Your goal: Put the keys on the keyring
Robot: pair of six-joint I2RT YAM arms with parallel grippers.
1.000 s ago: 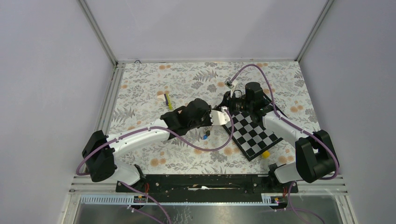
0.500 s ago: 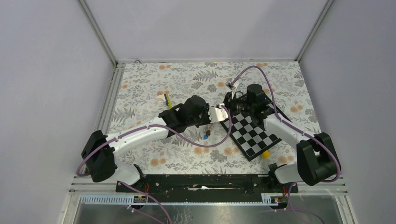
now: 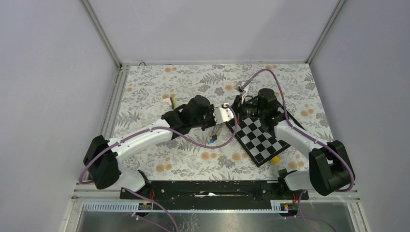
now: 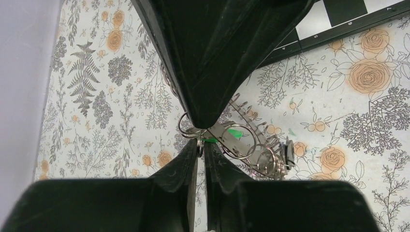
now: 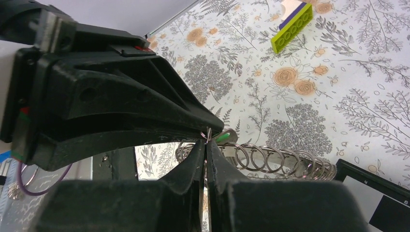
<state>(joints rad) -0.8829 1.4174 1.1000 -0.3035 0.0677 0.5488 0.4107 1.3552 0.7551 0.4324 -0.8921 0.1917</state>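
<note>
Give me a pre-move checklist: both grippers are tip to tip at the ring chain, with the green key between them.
1. Jaws of the right gripper shut: ok.
2. Hold of the left gripper: thin slit between its jaws, cannot tell.
3. The green key at the meeting tips: ok.
4. Green key threaded onto the keyring: cannot tell.
5. The blue key by the keyring's far end, attached or loose: cannot tell.
</note>
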